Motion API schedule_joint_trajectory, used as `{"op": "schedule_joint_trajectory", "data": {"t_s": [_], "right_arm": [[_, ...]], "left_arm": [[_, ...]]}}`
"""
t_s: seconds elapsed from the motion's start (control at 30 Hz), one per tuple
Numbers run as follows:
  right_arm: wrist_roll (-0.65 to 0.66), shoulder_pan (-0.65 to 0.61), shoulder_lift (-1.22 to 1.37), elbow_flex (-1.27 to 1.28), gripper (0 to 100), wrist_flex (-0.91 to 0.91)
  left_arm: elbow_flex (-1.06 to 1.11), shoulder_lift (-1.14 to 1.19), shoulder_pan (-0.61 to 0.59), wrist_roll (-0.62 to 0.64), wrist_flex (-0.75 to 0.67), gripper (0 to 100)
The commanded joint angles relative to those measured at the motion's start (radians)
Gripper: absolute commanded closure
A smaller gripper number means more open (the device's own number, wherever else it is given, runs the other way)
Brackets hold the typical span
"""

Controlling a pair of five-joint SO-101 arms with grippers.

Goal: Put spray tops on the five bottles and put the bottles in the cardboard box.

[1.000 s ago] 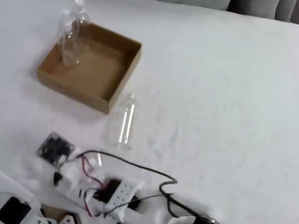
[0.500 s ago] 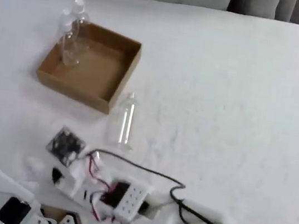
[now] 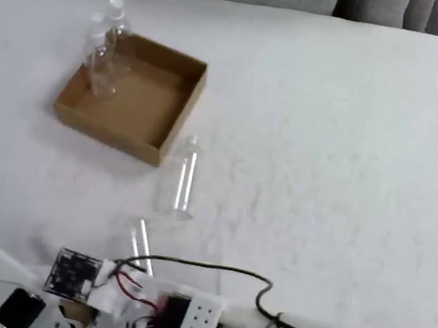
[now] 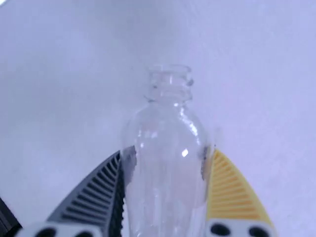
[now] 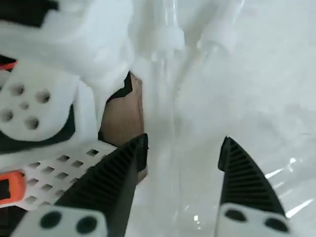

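Broadly, the white-covered table (image 3: 345,150) takes up most of our high view, and an arm (image 3: 195,321) with exposed wiring lies along its six o'clock edge. Next in size, the cardboard box (image 3: 140,111) sits open at about ten o'clock on the table. At its eleven o'clock corner we see a nearer topped bottle (image 3: 98,59) and a farther topped bottle (image 3: 117,21), upright and close together, both with white spray heads. At five o'clock from the box, just beside its near corner, a third bottle (image 3: 181,179) rests on the cloth with its neck toward twelve o'clock; we cannot tell whether it stands or lies. From the left wrist, the left claw (image 4: 168,153) pinches a held bottle (image 4: 168,118) by its clear body, the black finger (image 4: 101,190) and the yellow finger (image 4: 229,185) pressing opposite sides, the threaded neck bare. The right claw (image 5: 183,142) is spread wide over the cloth, with loose spray tops (image 5: 170,32) just past its tips. Their dip tubes (image 3: 140,241) lie at about eight o'clock from the third bottle.
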Motion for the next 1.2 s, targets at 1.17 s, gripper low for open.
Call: {"op": "schedule_joint_trajectory", "data": {"t_s": [1.17], "right_arm": [[0.023,0.166,0.036,-0.077,73.9,-0.073]], "left_arm": [[-0.048,-0.019,-0.021,0.003,-0.031,98]]}}
